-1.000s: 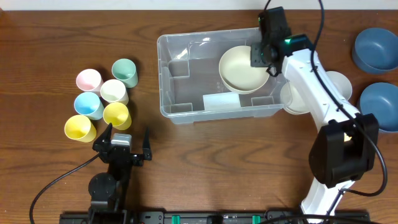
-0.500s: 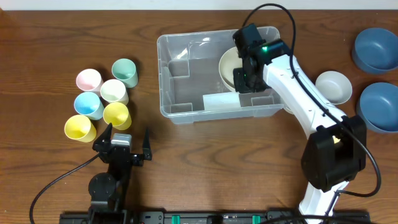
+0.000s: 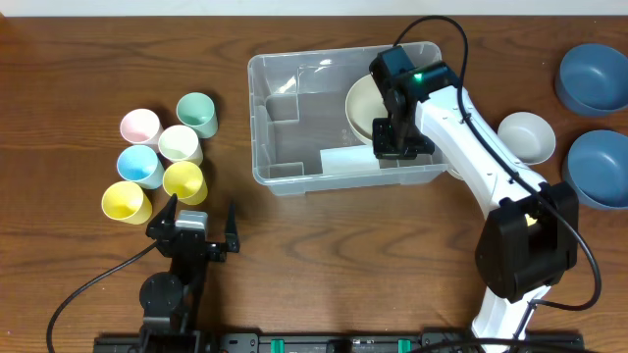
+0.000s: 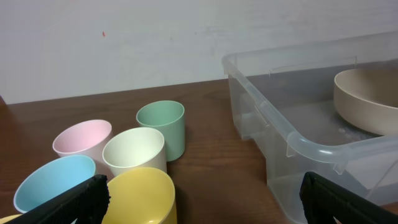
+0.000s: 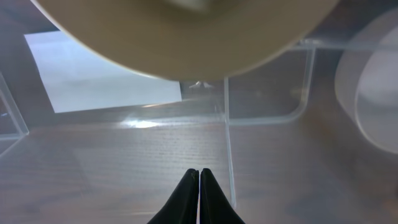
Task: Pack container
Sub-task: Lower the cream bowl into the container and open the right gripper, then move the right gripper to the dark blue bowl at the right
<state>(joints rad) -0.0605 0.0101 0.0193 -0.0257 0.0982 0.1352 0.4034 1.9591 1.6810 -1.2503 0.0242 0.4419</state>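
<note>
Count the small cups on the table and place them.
6, clustered left of the container: pink cup, green cup, cream cup, blue cup, and two yellow cups nearest the left gripper. None seem hidden.

surface: dark brown wood-grain table (image 3: 324,245) | backdrop: plain white wall (image 4: 155,37) | light: soft, even

Right arm (image 3: 486,137): white links, black joints, green light, black cables. Left hand (image 3: 201,211): black.
</note>
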